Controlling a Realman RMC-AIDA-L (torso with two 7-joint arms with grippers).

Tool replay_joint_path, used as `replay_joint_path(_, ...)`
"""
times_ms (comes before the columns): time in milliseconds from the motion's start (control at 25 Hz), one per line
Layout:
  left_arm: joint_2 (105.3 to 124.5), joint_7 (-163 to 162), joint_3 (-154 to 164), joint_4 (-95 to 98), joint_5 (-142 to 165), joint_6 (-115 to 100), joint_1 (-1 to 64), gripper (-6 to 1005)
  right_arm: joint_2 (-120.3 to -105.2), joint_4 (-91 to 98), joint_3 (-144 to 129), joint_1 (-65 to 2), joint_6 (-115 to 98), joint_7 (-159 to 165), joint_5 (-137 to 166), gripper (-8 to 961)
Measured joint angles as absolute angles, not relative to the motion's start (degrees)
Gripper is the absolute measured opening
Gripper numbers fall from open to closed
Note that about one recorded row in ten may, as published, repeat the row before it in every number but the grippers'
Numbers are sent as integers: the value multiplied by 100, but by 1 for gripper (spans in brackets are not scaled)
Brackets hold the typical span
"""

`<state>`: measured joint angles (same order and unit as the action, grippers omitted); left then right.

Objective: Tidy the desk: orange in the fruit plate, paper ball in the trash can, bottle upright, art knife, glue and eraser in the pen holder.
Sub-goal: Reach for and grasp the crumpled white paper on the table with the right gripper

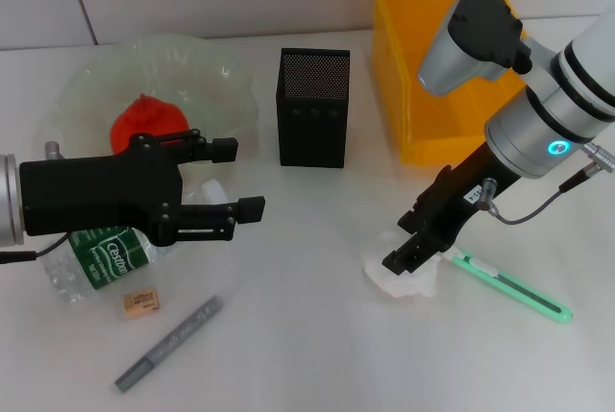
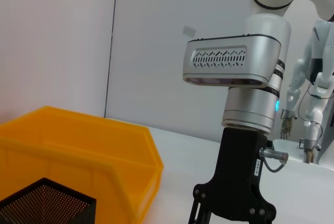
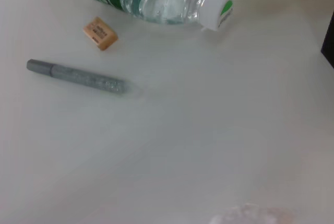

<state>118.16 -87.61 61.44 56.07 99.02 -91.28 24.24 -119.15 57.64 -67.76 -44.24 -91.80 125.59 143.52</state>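
My right gripper [image 1: 408,256] sits low over the crumpled white paper ball [image 1: 402,279], near right; its fingers are partly open. My left gripper [image 1: 244,180] hovers spread apart above the lying clear plastic bottle [image 1: 91,260].

Probably a robotics lab: a plain white counter [image 1: 317,335] against bare pale walls [image 2: 57,41], with what look like other white robot arms [image 2: 313,93] standing in the background.
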Motion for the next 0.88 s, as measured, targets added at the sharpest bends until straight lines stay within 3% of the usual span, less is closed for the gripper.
replay_joint_path(880, 11830, -8780, 6152, 5608, 9905, -9105, 2432, 815, -11900, 5621, -6776, -4382, -9152, 12552, 14371, 606)
